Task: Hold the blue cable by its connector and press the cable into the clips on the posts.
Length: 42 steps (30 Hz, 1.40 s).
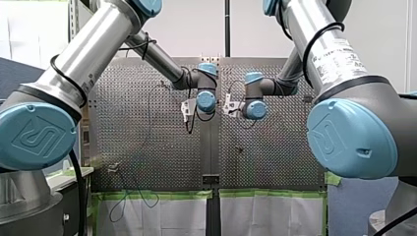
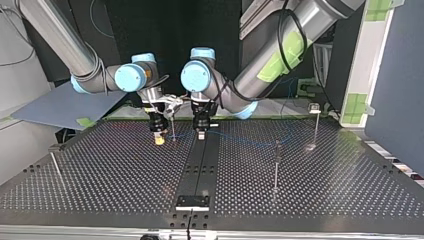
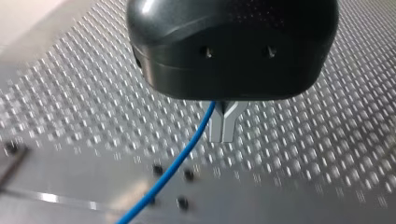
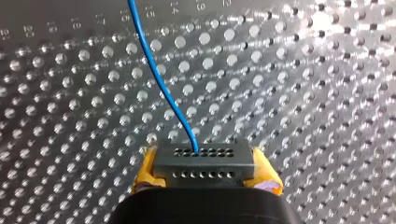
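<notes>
In the right wrist view my right gripper [image 4: 206,173] is shut on a black connector [image 4: 204,161] with rows of small holes, its yellow pads [image 4: 147,173] on either side. The blue cable [image 4: 156,77] leaves the connector and runs ahead over the perforated table. In the left wrist view my left gripper [image 3: 223,133] has its metal fingers shut on the blue cable [image 3: 180,156], which trails down toward the table. In the top view both grippers hang side by side near the far middle, my right gripper [image 2: 159,139] beside my left gripper [image 2: 201,134]. Thin posts [image 2: 276,165] with clips stand on the table.
A second post [image 2: 316,125] stands far at the top view's right, and another post [image 2: 55,165] leans at its left edge. A dark strip [image 2: 202,165] runs down the middle of the table to a small bracket [image 2: 192,201]. A grey-blue board [image 2: 65,105] lies off the far left corner.
</notes>
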Available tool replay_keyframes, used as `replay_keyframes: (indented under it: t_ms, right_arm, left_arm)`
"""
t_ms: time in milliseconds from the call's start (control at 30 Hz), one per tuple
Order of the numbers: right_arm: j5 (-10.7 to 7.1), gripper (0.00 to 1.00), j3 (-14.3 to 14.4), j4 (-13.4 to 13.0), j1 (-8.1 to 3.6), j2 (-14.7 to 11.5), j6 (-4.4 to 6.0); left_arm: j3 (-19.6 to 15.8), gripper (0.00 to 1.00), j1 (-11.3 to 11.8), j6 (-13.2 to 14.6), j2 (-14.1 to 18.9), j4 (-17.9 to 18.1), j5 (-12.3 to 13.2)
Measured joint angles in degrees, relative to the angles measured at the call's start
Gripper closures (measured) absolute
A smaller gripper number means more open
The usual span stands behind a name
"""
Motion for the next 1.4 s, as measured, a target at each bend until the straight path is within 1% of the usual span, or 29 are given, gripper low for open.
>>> replay_keyframes:
  t_ms: [133,233,367,433,500,567,633,700,900,1033,1233,1400]
  right_arm:
    - [0.27,1.00,2.46,-2.22,-0.36,-0.17,0.26]
    - [0.64,1.00,4.27,-3.87,-0.77,-0.17,0.45]
    - [0.95,1.00,6.81,-6.34,-1.68,-0.16,1.29]
    - [1.04,1.00,8.19,-7.73,-2.28,-0.16,1.46]
    - [1.23,1.00,9.39,-8.94,-2.77,-0.14,1.37]
    - [1.64,1.00,10.79,-10.28,-3.28,-0.10,1.01]
    - [2.04,1.00,11.96,-11.18,-3.67,-0.08,0.55]
    - [2.31,1.00,12.85,-11.73,-3.97,-0.03,0.32]
    - [2.80,1.00,16.00,-14.43,-4.76,0.28,0.32]
    - [3.52,1.00,18.31,-15.81,-4.98,1.80,0.11]
    - [3.76,1.00,21.87,-17.09,-5.07,5.16,-0.16]
    - [3.82,1.00,23.19,-18.00,-5.13,6.27,-0.54]
  left_arm:
    - [0.00,1.00,-2.33,-0.99,-0.18,1.81,-1.51]
    - [-0.03,1.00,-3.97,-1.30,-1.01,3.14,-2.17]
    - [-0.04,1.00,-5.23,-1.55,-2.95,4.13,-2.53]
    - [-0.02,1.00,-5.58,-1.63,-4.17,4.86,-2.62]
    - [-0.04,1.00,-5.81,-1.71,-5.19,5.64,-2.65]
    - [-0.04,1.00,-6.09,-1.88,-6.36,6.50,-2.68]
    - [-0.03,1.00,-6.38,-2.07,-7.34,7.17,-2.72]
    - [-0.02,1.00,-6.56,-2.16,-7.83,7.49,-2.75]
    - [-0.04,1.00,-6.89,-2.30,-9.18,8.02,-3.59]
    - [-0.03,1.00,-7.04,-2.24,-11.18,9.16,-3.70]
    - [-0.04,1.00,-7.22,-2.20,-13.61,10.97,-3.68]
    - [-0.03,1.00,-7.35,-2.16,-14.91,12.11,-3.74]
